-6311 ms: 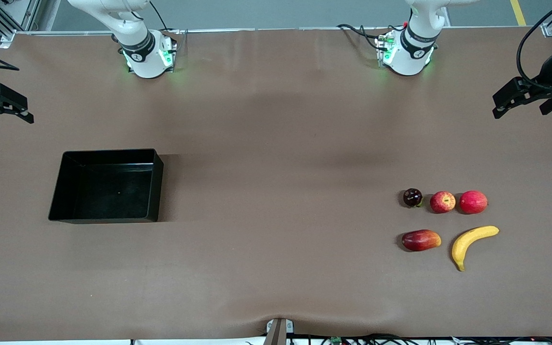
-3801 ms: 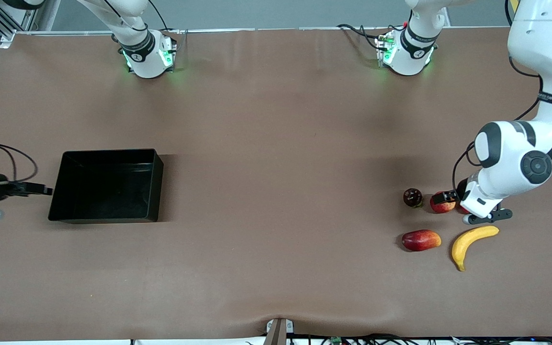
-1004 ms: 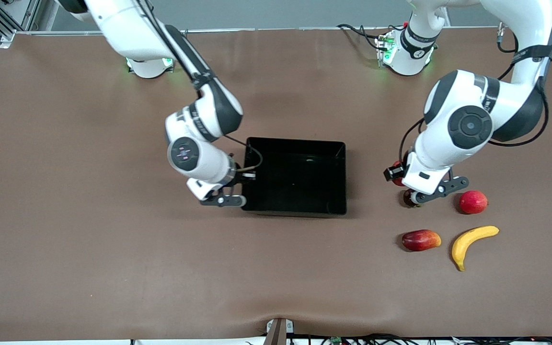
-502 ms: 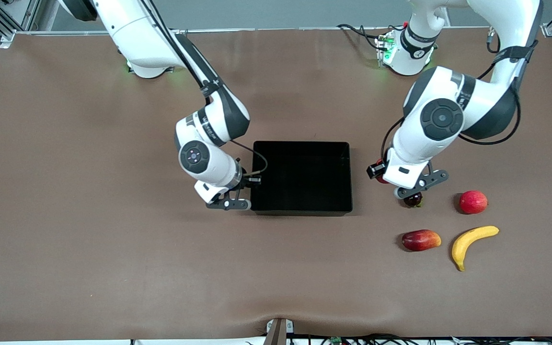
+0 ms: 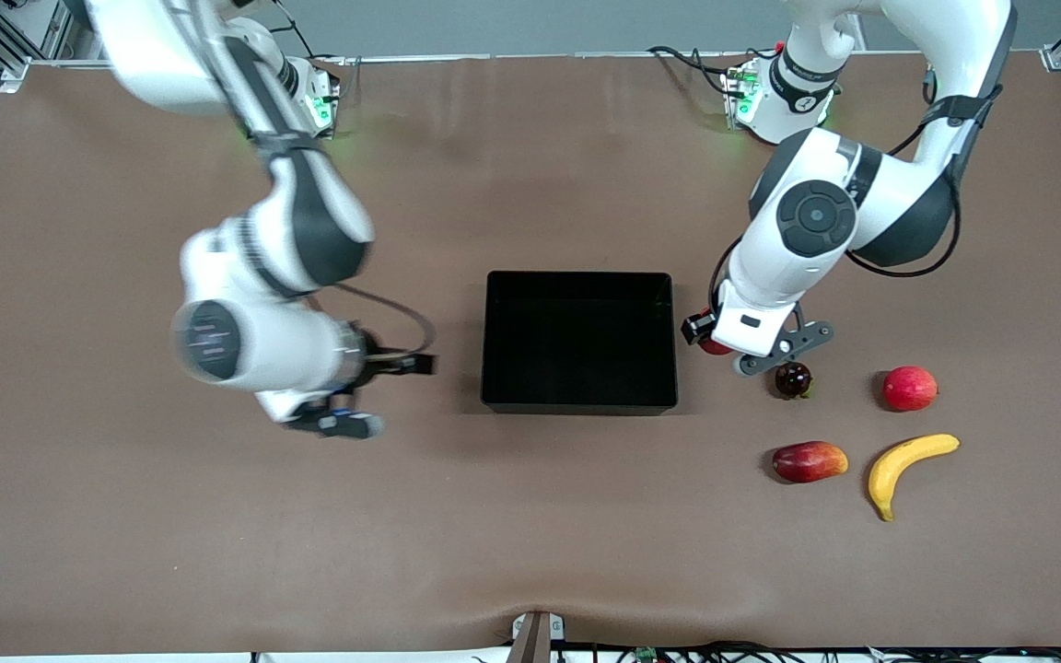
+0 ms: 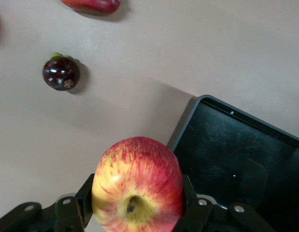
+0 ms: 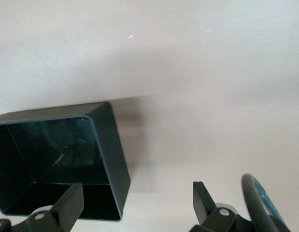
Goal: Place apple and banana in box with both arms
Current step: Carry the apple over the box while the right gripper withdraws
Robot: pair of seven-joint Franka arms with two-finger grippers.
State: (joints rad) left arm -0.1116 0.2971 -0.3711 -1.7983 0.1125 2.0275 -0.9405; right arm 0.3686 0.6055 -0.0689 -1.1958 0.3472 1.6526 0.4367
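The left gripper (image 6: 137,212) is shut tight on the apple (image 6: 137,184), which is red with yellow streaks and shows its pale stem dimple. One black finger (image 6: 86,200) presses on each side of the fruit. This claw hangs in the air over the brown table (image 5: 530,543), just beside the box (image 5: 579,341) on the side toward the left arm's end of the table, and the apple is not over the box yet. The small dark fruit (image 5: 793,379) sits on the table just beside this claw. The pinkish-red round fruit (image 5: 909,388) is a bit more toward the left arm's end. The long red fruit (image 5: 809,461) and the banana (image 5: 908,471) lie on the table, nearer to the front camera than the claw. The right gripper (image 7: 137,205) is wide open and holds nothing. It hangs over bare table beside the box, toward the right arm's end, and it does not touch the box. The box is black and has nothing in it. It sits on the table between the two claws.
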